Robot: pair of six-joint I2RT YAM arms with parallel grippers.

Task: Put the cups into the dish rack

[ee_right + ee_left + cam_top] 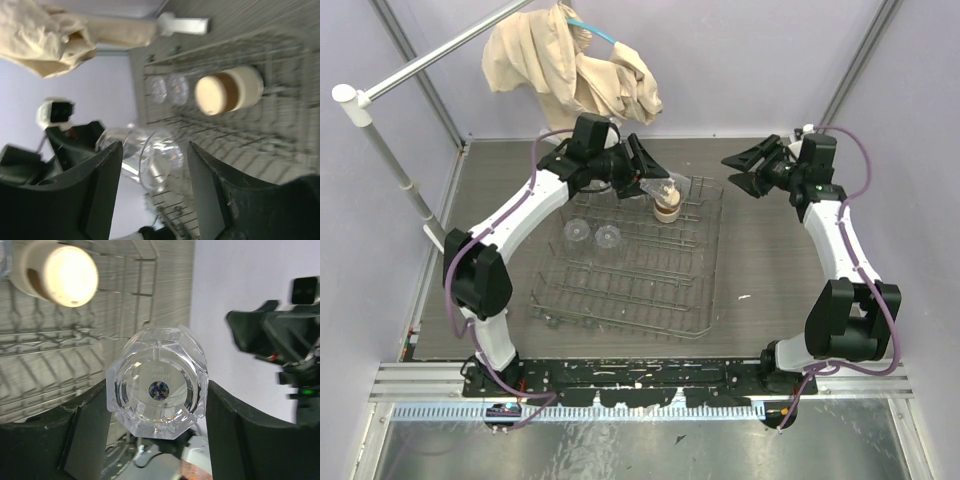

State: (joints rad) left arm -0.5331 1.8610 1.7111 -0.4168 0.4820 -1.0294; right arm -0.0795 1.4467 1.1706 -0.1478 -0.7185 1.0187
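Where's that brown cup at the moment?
Top view: the brown cup sits far back in the dish rack, beside the clear cup in the left fingers.

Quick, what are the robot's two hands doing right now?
Left hand: closed, holding a clear cup.
Right hand: open, holding nothing.

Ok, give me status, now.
Left gripper shut on clear cup, over dish rack far end. Right gripper open, empty. Tan cup racked close by; two clear cups racked nearer.
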